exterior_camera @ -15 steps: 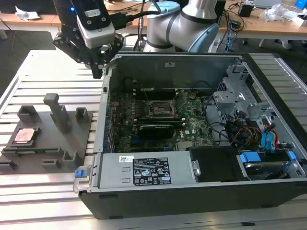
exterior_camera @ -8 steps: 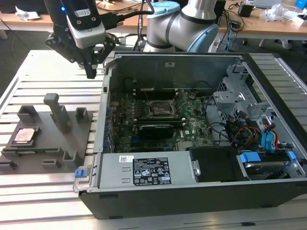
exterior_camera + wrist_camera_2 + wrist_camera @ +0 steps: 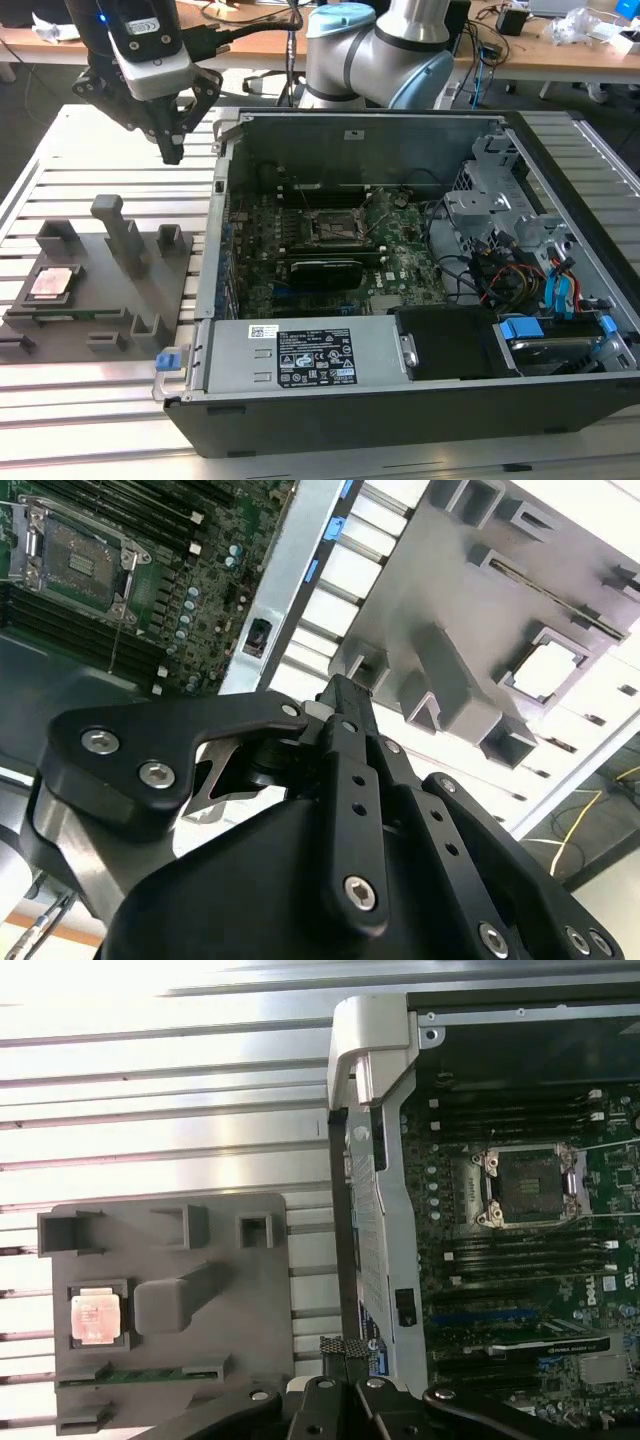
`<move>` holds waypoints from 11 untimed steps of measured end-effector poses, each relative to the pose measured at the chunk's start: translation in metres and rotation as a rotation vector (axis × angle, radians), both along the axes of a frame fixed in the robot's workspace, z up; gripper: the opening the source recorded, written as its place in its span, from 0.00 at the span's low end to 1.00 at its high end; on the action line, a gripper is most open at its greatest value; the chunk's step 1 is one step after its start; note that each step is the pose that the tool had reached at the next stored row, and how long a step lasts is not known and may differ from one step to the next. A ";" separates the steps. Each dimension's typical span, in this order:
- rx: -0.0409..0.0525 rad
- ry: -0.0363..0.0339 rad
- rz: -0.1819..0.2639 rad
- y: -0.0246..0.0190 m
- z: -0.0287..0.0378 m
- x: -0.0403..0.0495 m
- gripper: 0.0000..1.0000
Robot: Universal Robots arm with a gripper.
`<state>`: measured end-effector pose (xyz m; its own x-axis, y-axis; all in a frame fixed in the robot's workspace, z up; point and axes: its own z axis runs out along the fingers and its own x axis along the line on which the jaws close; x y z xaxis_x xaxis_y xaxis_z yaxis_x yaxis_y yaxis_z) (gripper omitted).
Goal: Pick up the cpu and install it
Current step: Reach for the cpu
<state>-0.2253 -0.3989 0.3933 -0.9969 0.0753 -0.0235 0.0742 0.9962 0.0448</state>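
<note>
In the exterior view the gripper (image 3: 172,152) hangs at the upper left of the frame. It is above the slatted table (image 3: 80,400), in the gap between the grey fixture (image 3: 100,285) and the open computer case (image 3: 400,420). Its fingers taper to a single point, so I'd call them pressed together with nothing between them, though from this angle I can't be certain. The cpu (image 3: 53,283) lies flat in its recess at the lower left of the frame, well apart from the fingertips. The socket (image 3: 330,228) sits open in the middle of the board.

In the second wrist view the black fingers (image 3: 340,692) meet at the tip and hold nothing. The fixture (image 3: 470,610) is beyond them, and the cpu (image 3: 545,670) shows as a pale square in its pocket. The socket (image 3: 75,555) is off on the other side of the case wall.

In the first wrist view the cpu (image 3: 96,1318) sits squarely in the fixture (image 3: 250,1300) beside a raised block. The fingertips (image 3: 345,1345) point down between the fixture and the case wall (image 3: 375,1160). The socket (image 3: 528,1185) has its frame up.

I judge the step in hand to be the reach for the chip, with nothing picked up yet. That pick calls for parted fingers centred over the chip and squared to its edges, since it is thin and sits low in the recess.
</note>
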 end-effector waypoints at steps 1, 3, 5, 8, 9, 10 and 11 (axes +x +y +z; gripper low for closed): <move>0.0000 -0.0001 0.000 0.0000 0.0000 -0.0017 0.11; 0.0000 0.0000 0.000 0.0000 0.0000 -0.0053 0.11; 0.0000 0.0000 0.000 0.0000 0.0000 -0.0083 0.11; 0.0000 0.0000 0.000 0.0000 0.0000 -0.0143 0.11; 0.0000 0.0000 0.000 0.0000 0.0000 -0.0188 0.11; 0.0000 0.0000 0.000 0.0000 0.0000 -0.0223 0.11; 0.0000 0.0000 0.000 0.0000 0.0000 -0.0276 0.11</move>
<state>-0.2529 -0.3988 0.3933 -0.9969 0.0753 -0.0235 0.0742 0.9962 0.0448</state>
